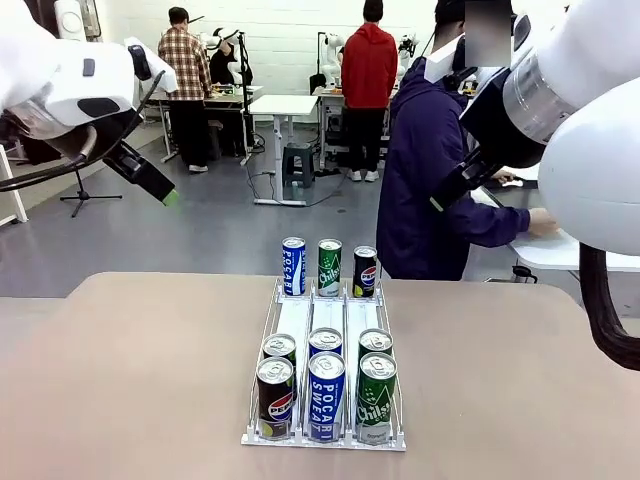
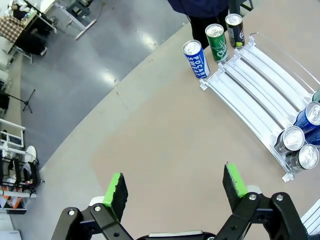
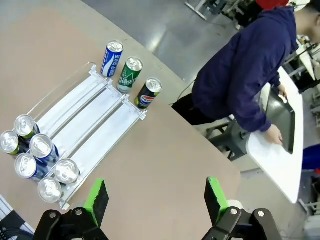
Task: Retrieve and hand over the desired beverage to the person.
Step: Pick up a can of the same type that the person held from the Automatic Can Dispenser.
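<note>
A white wire rack (image 1: 296, 322) lies mid-table with three lanes. At its far end stand a blue Pocari Sweat can (image 1: 292, 265), a green Chilsung can (image 1: 329, 266) and a black Pepsi can (image 1: 365, 271). Several more cans (image 1: 326, 378) crowd its near end. The person (image 1: 425, 170) in a navy hooded jacket stands past the far edge, turned right, one hand (image 3: 274, 134) on a side table. My left gripper (image 2: 175, 185) hangs open high above the table's left part. My right gripper (image 3: 156, 196) is open too, high over the right part. Both are empty.
A white side table (image 1: 560, 250) with a dark tray stands to the right of the person. Three other people work at benches far back. Bare table top (image 1: 120, 380) stretches on both sides of the rack.
</note>
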Motion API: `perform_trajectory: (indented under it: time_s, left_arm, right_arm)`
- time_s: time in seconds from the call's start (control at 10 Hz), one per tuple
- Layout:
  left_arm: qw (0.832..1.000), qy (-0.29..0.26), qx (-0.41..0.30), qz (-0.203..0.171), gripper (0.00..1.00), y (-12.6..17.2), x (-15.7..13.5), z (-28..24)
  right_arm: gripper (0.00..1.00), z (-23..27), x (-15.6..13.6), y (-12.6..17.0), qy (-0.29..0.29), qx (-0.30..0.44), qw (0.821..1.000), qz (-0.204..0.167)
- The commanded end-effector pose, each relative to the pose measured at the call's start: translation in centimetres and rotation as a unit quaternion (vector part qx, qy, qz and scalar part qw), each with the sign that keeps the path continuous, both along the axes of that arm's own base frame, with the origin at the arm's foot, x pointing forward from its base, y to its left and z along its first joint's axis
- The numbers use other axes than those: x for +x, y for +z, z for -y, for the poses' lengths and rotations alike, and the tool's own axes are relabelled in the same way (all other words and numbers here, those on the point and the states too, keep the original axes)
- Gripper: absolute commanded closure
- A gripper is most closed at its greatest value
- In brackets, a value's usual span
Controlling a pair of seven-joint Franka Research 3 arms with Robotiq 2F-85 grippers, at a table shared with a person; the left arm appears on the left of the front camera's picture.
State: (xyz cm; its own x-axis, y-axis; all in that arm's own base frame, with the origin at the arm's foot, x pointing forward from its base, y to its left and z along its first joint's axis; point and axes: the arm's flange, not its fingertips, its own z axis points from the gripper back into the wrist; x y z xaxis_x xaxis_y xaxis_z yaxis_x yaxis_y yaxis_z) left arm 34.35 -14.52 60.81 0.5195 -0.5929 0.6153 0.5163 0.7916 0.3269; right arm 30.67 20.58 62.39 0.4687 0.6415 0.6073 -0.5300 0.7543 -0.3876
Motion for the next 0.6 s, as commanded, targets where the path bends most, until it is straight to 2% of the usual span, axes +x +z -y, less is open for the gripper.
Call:
perform_trajectory:
  time_s: [0.0,0.2,0.3,0.4,0.5]
  left_arm:
    - [1.0,-0.001,-0.005,-0.004,0.0,-1.4,1.0,0.1]
    - [1.0,0.0,0.001,-0.006,0.0,-0.7,0.4,0.1]
    - [0.989,-0.076,-0.094,-0.091,0.0,0.2,-0.3,-2.5]
    - [0.974,-0.109,-0.15,-0.129,0.0,1.4,-0.8,-5.4]
    - [0.964,-0.114,-0.191,-0.146,0.0,2.3,-1.2,-8.4]
  right_arm:
    - [0.0,0.7,0.3,-0.9,-0.001,0.001,1.0,0.002]
    - [0.0,0.4,0.2,-0.3,-0.003,0.001,1.0,-0.003]
    - [0.0,3.9,-0.7,0.1,0.018,0.027,0.998,-0.061]
    - [0.0,7.3,-1.6,0.9,0.04,0.076,0.991,-0.098]
    - [0.0,11.1,-2.5,2.0,0.067,0.139,0.982,-0.111]
